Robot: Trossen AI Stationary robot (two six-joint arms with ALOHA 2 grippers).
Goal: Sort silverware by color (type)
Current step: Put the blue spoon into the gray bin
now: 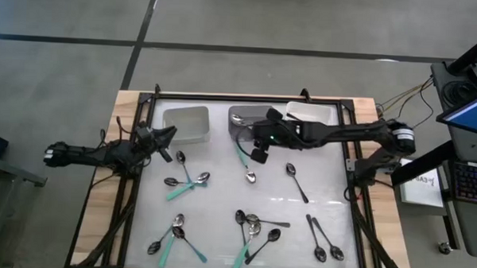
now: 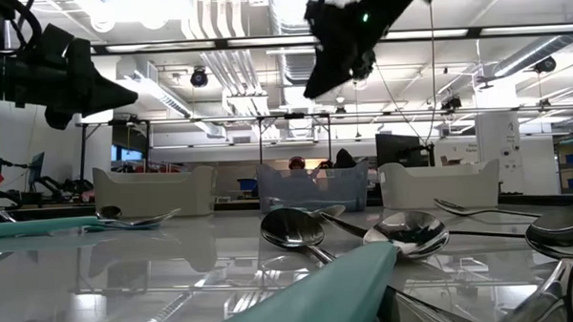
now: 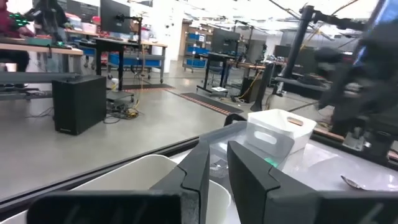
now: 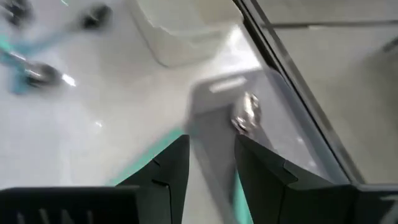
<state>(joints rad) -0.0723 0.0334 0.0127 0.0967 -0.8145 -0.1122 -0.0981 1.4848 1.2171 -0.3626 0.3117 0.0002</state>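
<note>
Small spoons (image 1: 251, 226) lie scattered flat over the white table top: silver ones, black ones (image 1: 322, 240) and teal-handled ones (image 1: 185, 184). One teal-handled spoon (image 1: 241, 154) lies inside the grey middle bin (image 1: 247, 120). My right gripper (image 1: 259, 151) hovers open, high above that bin's near edge, and shows raised and empty in the low view (image 2: 333, 69). My left gripper (image 1: 169, 135) is beside the left white bin (image 1: 185, 123), with a narrow gap between its fingers (image 3: 217, 168), holding nothing.
Three small bins stand in a row along the far edge; the third, white one (image 1: 309, 113) is to the right. A dark frame rail (image 1: 248, 97) borders the table. A black spoon (image 1: 295, 180) and a silver spoon (image 1: 250, 178) lie mid-table. Bare surface shows right of centre.
</note>
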